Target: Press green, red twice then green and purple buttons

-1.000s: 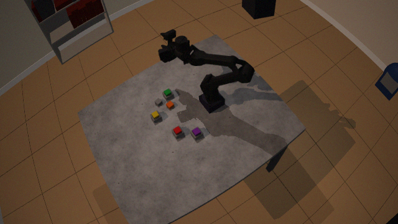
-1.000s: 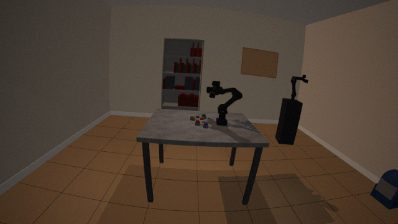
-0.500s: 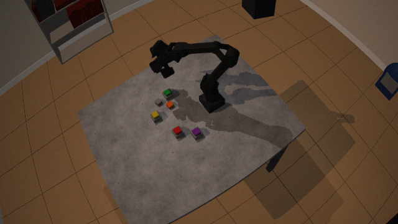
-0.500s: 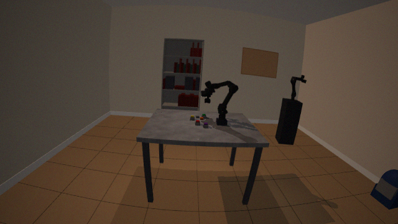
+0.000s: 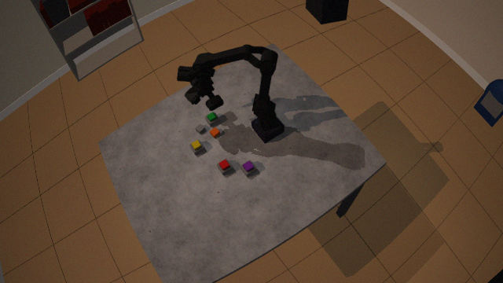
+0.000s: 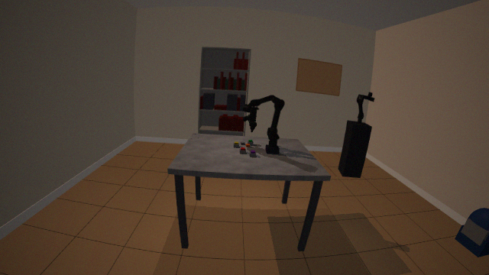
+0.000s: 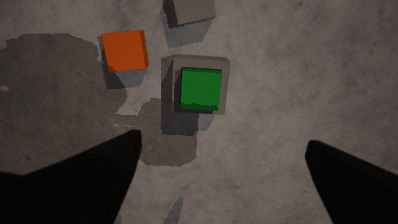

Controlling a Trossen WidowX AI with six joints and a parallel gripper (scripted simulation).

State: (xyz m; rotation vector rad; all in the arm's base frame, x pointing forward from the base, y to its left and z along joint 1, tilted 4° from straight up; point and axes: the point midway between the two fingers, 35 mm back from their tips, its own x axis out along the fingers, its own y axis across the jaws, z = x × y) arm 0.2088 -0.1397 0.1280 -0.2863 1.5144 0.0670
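Step one, by the look of it: the gripper [image 7: 220, 165] hangs spread and empty above the green button [image 7: 201, 89] (orange block [image 7: 124, 50] just beside), which sits on the table [image 5: 165, 220]; next comes a firm, centred descent.
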